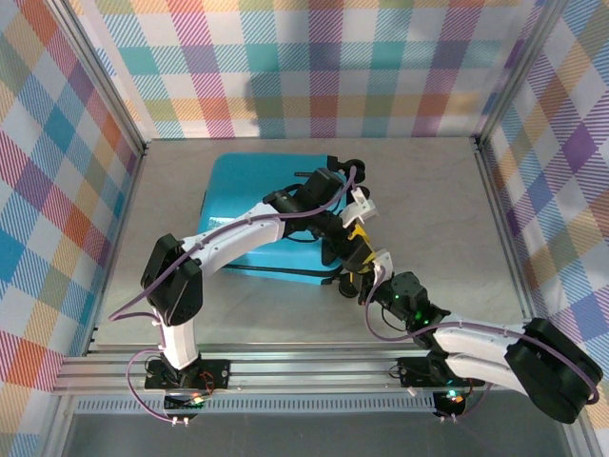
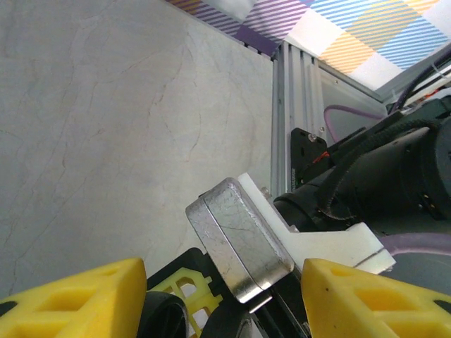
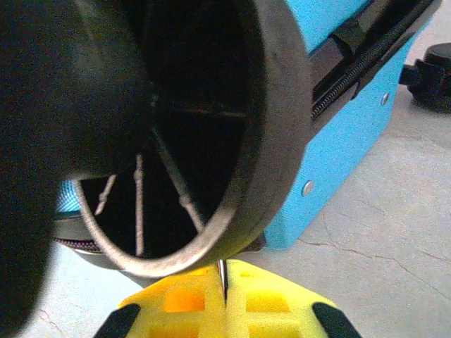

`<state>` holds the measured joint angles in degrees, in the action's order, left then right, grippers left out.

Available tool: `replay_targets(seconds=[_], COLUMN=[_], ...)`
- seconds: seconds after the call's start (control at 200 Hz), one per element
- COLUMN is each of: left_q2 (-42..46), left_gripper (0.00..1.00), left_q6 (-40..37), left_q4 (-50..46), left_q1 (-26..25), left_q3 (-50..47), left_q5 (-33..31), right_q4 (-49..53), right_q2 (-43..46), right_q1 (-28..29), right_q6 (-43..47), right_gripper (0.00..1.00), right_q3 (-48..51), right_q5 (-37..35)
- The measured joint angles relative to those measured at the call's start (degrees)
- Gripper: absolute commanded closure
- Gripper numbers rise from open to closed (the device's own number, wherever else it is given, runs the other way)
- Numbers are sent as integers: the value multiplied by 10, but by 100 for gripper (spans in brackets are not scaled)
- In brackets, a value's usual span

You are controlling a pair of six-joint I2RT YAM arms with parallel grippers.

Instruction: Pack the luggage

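Left gripper point(image 2: 225, 299) spread, right gripper point(image 3: 224, 290) pinched together, I may snag the turquoise hard-shell luggage point(image 3: 338, 141): black wheel point(image 3: 282, 105) seemingly touching at twelve o'clock.

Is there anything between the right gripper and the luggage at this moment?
Nothing visible does. The right gripper, fingers pressed together, is close up at the black wheel of the luggage, with no other object between them.

A robot lab cell: plaid backdrop walls point(image 1: 314, 67), aluminium frame rails point(image 1: 304, 367).
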<state>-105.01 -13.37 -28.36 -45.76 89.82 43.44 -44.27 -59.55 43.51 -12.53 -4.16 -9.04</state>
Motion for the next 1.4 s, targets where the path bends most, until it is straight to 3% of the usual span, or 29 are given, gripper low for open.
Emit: replay_targets(seconds=[0.23, 0.505, 1.13, 1.405], left_q2=[21, 30, 30, 31], left_gripper=[40, 40, 40, 41], left_q6=[-11, -30, -16, -12], left_q4=[-19, -3, 20, 25], left_q1=[17, 37, 55, 55], left_q3=[-22, -40, -42, -42], left_q5=[39, 80, 34, 25], right_q4=[-12, -11, -110, -91], right_q2=[-3, -19, -146, -146], right_q1=[30, 23, -38, -100], right_q6=[7, 12, 27, 57], right_gripper=[100, 100, 100, 100], right_q3=[-1, -18, -56, -70], right_q5=[-1, -4, 71, 184])
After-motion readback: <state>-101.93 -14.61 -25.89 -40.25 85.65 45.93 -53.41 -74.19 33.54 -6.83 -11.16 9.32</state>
